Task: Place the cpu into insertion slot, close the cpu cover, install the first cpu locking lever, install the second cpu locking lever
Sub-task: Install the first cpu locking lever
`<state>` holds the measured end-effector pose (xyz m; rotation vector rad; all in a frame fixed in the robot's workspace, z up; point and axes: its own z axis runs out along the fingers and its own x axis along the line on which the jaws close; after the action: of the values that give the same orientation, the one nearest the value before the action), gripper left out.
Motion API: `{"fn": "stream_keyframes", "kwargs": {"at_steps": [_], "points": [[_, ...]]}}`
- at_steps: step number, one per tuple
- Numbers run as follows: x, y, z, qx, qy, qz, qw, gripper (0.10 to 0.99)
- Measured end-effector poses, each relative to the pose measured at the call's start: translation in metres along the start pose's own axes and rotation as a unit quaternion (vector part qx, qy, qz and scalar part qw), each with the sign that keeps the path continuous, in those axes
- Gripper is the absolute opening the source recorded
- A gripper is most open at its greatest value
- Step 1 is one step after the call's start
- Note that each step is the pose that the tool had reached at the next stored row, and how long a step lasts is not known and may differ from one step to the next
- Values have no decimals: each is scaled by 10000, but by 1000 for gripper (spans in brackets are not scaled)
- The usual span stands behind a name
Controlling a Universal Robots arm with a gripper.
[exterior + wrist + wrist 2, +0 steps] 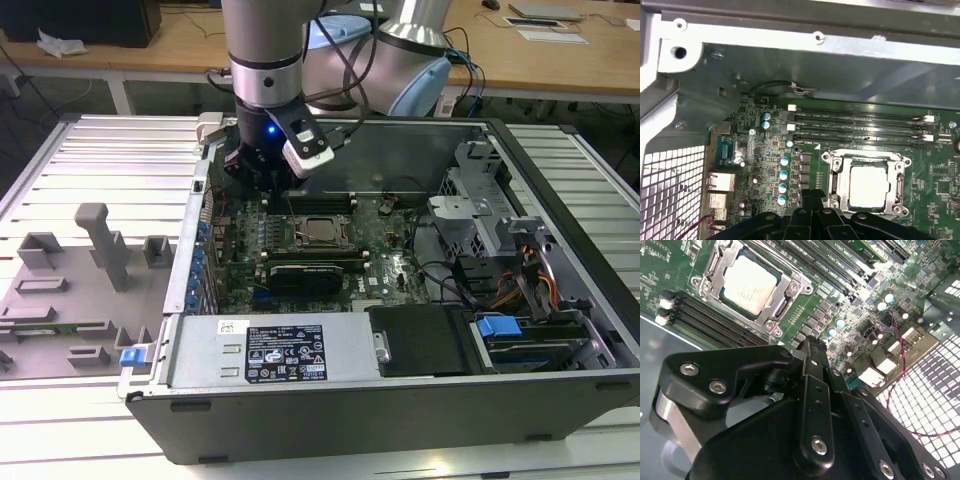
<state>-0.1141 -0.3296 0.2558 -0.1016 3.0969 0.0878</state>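
Found the gripper [264,188] low over the motherboard [395,270], toward the corner by the perforated rear panel [670,185]. Fingers [810,375] pressed together, gripping nothing.

Located the cpu [867,186] flat in the insertion slot [847,200] at mid-board, near the fingertips in both wrist views but not touching them. Saw the cpu cover [865,154] lying down around the chip, with the metal face showing through its window.

Noted memory slots [860,125] along one side of the socket, between it and the case wall [790,65]. More long black slots [830,267] along the opposite side. Logged capacitors [784,175] and port blocks [720,182] toward the rear panel, with a red wire [900,355] close by.

Marked the black expansion card [310,272] just beside the socket, the power supply [285,350] along the case's near edge, and the drive cage [470,215] at the exterior view's right. Open air above the socket; case walls close at the rear panel.
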Motion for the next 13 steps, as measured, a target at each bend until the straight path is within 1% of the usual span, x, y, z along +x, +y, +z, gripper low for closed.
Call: {"fn": "stream_keyframes", "kwargs": {"at_steps": [2,3,4,7,8,9,10,11,13], "points": [[1,-1,-2,-5,-4,95,10000,106],[1,-1,-2,-29,-9,134,9999,106],[4,0,-2,-77,-12,151,9999,106],[16,1,-2,-389,-42,166,9991,106],[19,1,-2,-450,-46,168,9988,106],[27,1,-2,-542,-53,172,9984,106],[34,2,-2,-619,-58,176,9979,106],[40,2,-2,-675,-61,178,9975,106],[57,3,-2,-837,-71,184,9963,106]]}}
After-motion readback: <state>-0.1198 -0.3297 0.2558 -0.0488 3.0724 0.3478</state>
